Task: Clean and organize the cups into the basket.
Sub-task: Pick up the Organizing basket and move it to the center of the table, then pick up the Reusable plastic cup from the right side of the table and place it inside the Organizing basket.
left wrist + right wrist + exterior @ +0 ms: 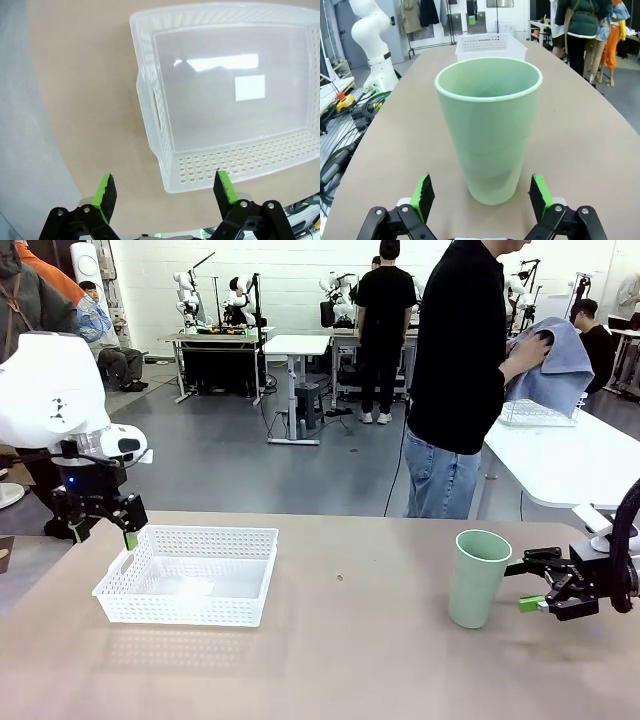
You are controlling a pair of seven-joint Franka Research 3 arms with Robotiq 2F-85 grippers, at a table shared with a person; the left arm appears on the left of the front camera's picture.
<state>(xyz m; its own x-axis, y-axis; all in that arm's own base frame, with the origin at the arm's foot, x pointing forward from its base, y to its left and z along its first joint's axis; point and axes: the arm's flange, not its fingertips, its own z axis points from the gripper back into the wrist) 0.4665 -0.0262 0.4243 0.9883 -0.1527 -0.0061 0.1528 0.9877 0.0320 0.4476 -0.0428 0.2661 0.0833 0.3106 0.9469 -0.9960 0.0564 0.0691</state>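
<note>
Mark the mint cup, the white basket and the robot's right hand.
mint cup point(477, 580): front view, middle of its side.
white basket point(185, 606): front view, near mesh wall.
right hand point(518, 586): front view, gap between its open fingertips.

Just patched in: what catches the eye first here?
A mint-green cup stands upright at the right of the table, directly before the open right gripper. The white mesh basket sits on the left with nothing in it, the open left gripper hovering by its left end.

The basket point(240, 162) is glossy white perforated plastic, the mint cup point(490, 135) smooth and matt, the table point(360, 640) matt tan.
</note>
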